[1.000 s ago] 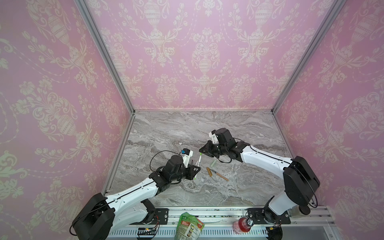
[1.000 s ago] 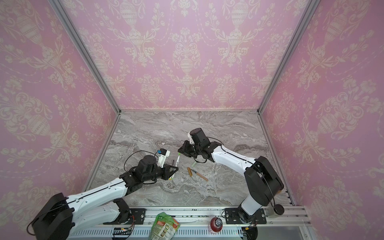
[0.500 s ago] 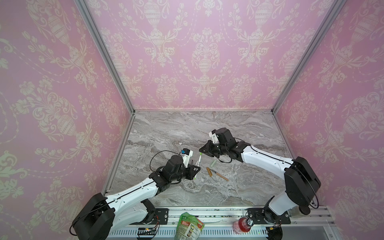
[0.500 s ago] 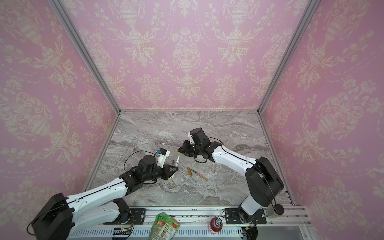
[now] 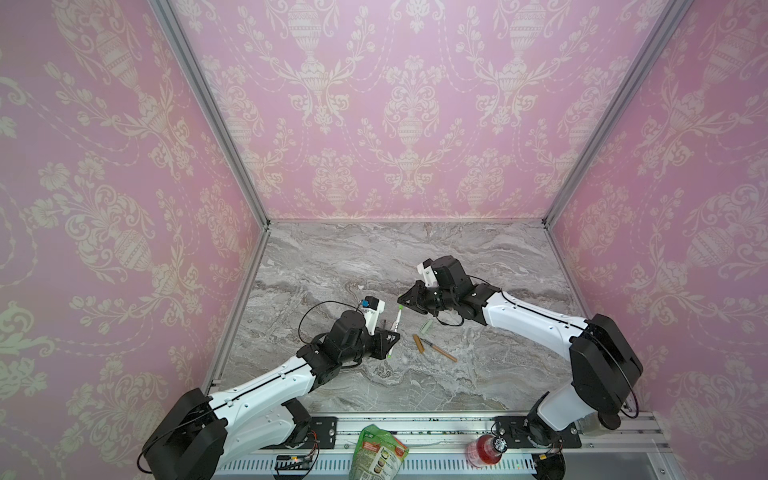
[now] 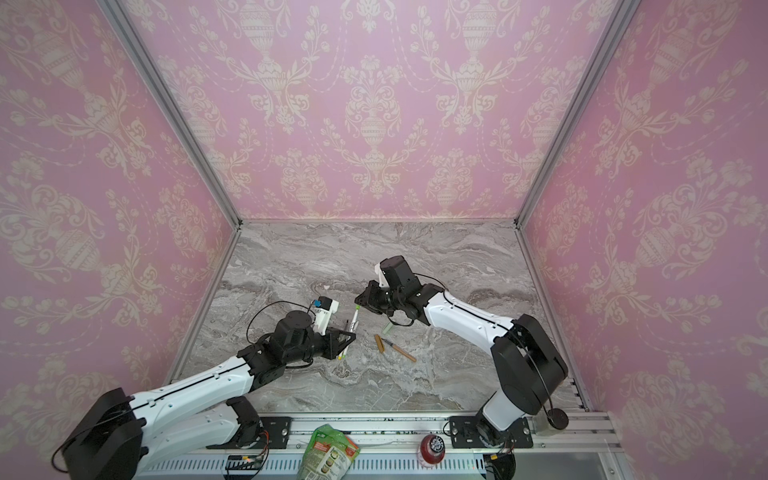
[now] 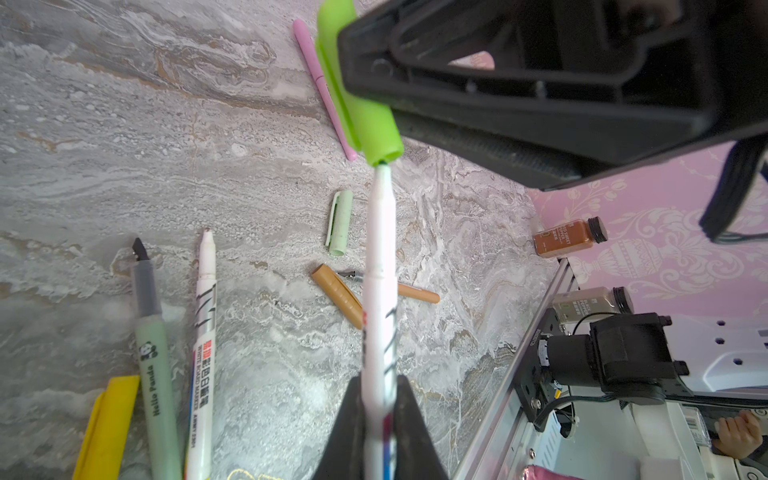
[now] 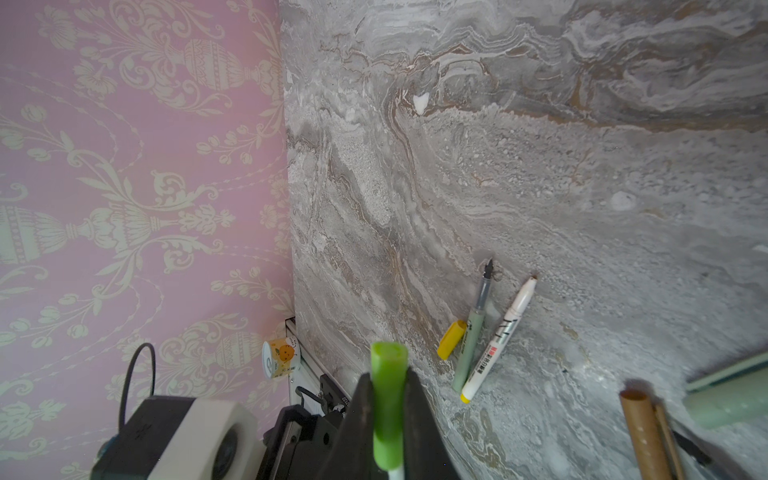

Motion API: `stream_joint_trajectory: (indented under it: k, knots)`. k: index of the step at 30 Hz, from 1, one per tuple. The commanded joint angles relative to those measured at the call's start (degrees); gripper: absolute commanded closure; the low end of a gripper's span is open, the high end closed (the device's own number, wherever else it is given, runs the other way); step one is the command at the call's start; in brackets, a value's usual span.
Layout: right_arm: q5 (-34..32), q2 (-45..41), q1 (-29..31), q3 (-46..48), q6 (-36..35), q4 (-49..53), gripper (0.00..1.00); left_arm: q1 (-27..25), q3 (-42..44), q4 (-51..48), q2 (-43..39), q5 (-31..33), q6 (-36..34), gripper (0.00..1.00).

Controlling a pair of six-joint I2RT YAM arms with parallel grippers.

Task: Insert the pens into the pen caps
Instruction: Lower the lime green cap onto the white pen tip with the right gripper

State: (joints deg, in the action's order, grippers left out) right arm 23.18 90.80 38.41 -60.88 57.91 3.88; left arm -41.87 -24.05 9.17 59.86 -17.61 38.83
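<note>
My left end effector clamps the white pen, my right end effector the lime cap, tip at its mouth: next, a straight push in.

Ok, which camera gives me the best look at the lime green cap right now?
Left wrist: the lime green cap shows side-on, its open mouth meeting the tip of the white pen. Right wrist shows it from the closed end, clamped in the right tool. In both top views it is a tiny green speck.
</note>
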Motion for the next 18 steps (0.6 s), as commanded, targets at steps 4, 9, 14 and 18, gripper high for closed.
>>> stream_joint_trajectory:
  k: [4,9,14,18]
  knots:
    - [0.5,-0.5,0.7,0.9,-1.1,-0.1,1.0,-0.5,0.0,-0.2,-1.0,0.8,-0.2,1.0]
    - [0.6,-0.5,1.1,0.7,-1.1,-0.3,1.0,-0.5,0.1,-0.4,-1.0,1.3,-0.2,1.0]
    - [0.5,-0.7,1.7,0.4,-1.4,-0.1,1.0,-0.5,0.3,-0.2,-1.1,2.2,0.3,1.0]
    - [-0.1,-0.7,2.5,0.4,-1.7,-0.3,1.0,-0.5,0.5,0.9,-1.6,3.0,1.4,1.0]
